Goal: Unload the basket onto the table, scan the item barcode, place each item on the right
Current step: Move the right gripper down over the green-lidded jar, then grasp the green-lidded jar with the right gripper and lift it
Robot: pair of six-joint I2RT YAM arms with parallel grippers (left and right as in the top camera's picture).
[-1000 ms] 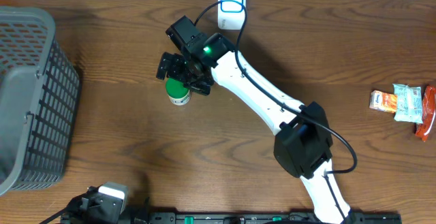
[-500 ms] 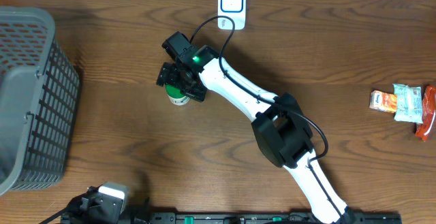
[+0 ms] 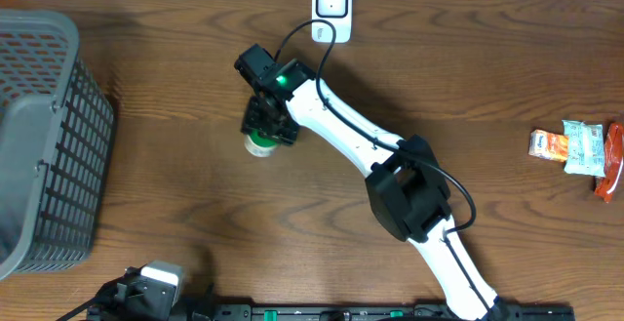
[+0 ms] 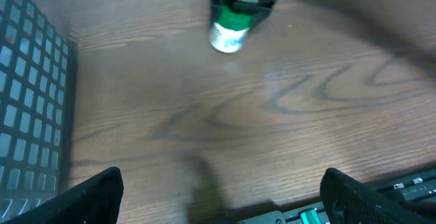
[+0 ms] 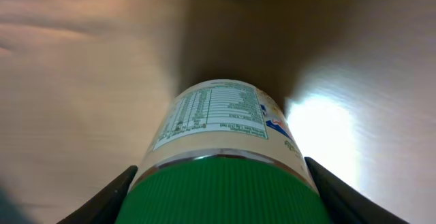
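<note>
— What does the left side show?
— A grey basket [image 3: 88, 165] sits at the table's left edge. The left gripper [image 4: 225, 183] hangs high near the front edge, jaws spread wide, holding nothing.
— And the item?
— The green-capped bottle [image 5: 225, 122] stands upright left of centre, the right gripper [image 3: 268, 121] directly over it, its fingers [image 5: 112, 197] against both sides of the cap, gripping it.
— Further right?
— A white scanner [image 3: 332, 9] sits at the far edge; snack packets [image 3: 585, 150] lie close together, at the right.
</note>
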